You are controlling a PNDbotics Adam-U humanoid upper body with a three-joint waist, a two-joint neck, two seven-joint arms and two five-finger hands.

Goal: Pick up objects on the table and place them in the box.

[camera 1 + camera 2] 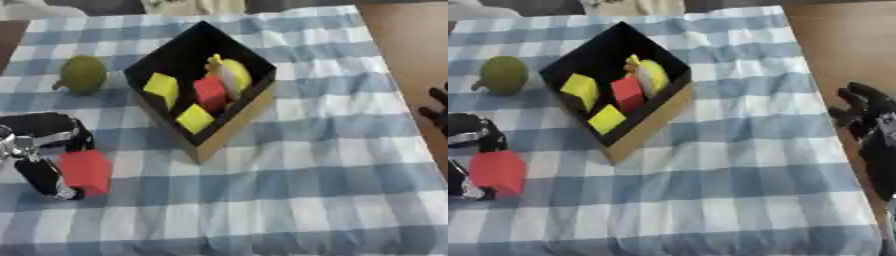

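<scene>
A black-lined cardboard box (229, 131) sits on the checked cloth and holds two yellow blocks (163, 88), a red block (210, 92) and a yellow rounded fruit (234, 75). At the left, my left hand (39, 150) has its fingers curled round a red cube (86, 171), just above the cloth. A green pear-like fruit (83, 74) lies left of the box. My right hand (866, 114) hangs off the table's right edge, fingers open and holding nothing.
The blue and white checked cloth (289, 200) covers the table, with brown wood (842, 45) showing at the right. Wide free cloth lies in front of and to the right of the box.
</scene>
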